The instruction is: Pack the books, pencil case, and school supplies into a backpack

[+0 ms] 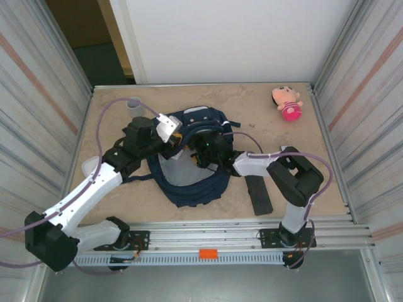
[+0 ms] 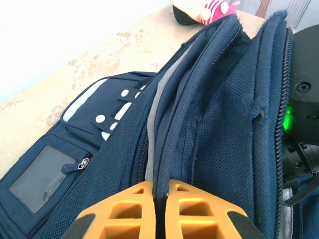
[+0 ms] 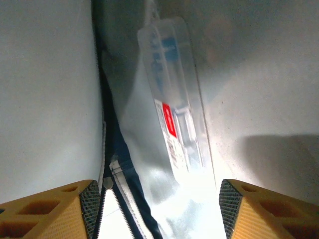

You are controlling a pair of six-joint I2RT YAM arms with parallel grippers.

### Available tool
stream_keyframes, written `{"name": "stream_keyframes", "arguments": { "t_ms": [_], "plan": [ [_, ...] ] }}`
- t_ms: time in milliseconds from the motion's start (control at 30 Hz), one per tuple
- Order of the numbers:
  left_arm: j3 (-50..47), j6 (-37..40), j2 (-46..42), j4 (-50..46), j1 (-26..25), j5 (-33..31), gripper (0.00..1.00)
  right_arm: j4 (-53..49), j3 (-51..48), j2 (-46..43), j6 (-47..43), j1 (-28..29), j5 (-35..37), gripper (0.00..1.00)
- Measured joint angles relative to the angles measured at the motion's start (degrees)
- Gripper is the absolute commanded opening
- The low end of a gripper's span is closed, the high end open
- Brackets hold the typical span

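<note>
The navy backpack (image 1: 189,182) lies open mid-table. My left gripper (image 2: 160,186) is shut on the backpack's (image 2: 214,124) zip rim and holds that edge up. My right gripper (image 1: 204,151) reaches into the opening. In the right wrist view my right gripper (image 3: 159,204) stands open over the pale lining, with nothing between its fingers. The school supplies (image 3: 174,114), a slim whitish packet with a red mark, lie loose on the lining just beyond the fingertips. The black pencil case (image 1: 259,194) lies on the table right of the backpack. The books are out of view.
A grey cup (image 1: 134,104) stands at the back left. A pink plush doll (image 1: 287,102) lies at the back right, and its doll's head (image 2: 199,10) also peeks past the backpack. Metal walls close in both sides of the table.
</note>
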Motion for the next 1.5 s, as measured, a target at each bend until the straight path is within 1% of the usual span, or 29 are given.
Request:
{"name": "stream_keyframes", "arguments": {
  "t_ms": [133, 267, 433, 633, 700, 800, 933, 1133, 1233, 1300, 1500],
  "plan": [
    [-0.02, -0.02, -0.39, 0.0, 0.68, 0.39, 0.01, -0.39, -4.07, -2.03, -0.59, 1.77, 0.24, 0.55],
    [-0.02, -0.33, -0.55, 0.02, 0.81, 0.48, 0.01, -2.86, -4.13, -2.84, -2.95, 2.36, 0.63, 0.45],
    [-0.17, -1.01, -0.76, 0.2, 0.83, 0.59, 0.01, -5.49, 0.92, -1.49, -7.32, 1.66, 2.45, 0.43],
    [-0.24, -1.05, -0.98, 0.24, 0.83, 0.57, 0.01, -3.5, 7.13, 5.44, -11.15, 0.79, 6.12, 0.42],
    [-0.24, -1.05, -0.98, 0.42, 0.83, 0.57, 0.01, -3.08, 9.22, 9.09, -12.13, 0.57, 6.58, 0.4],
    [-0.24, -1.05, -0.98, 0.61, 0.83, 0.57, 0.01, -1.4, 11.63, 12.0, -13.11, 0.59, 7.02, 0.37],
    [-0.24, -1.03, -0.98, 1.03, 0.83, 0.57, 0.01, 1.09, 13.88, 14.95, -14.84, 0.59, 6.86, 0.3],
    [-0.24, -1.05, -0.96, 1.4, 1.2, 0.92, 0.0, 3.48, 19.26, 20.11, -17.33, 0.57, 3.43, 0.24],
    [-0.24, -1.05, -0.83, 1.49, 1.2, 1.03, 0.0, 5.9, 20.98, 22.53, -17.62, 0.59, 0.94, 0.23],
    [-0.24, -1.05, -0.74, 1.46, 1.2, 0.94, 0.01, 6.62, 21.11, 22.82, -17.66, 0.59, -0.11, 0.24],
    [-0.24, -0.87, -0.74, 1.42, 1.55, -0.39, 0.0, 7.32, 19.12, 21.33, -18.86, 0.59, -1.16, 0.34]
  ]
}}
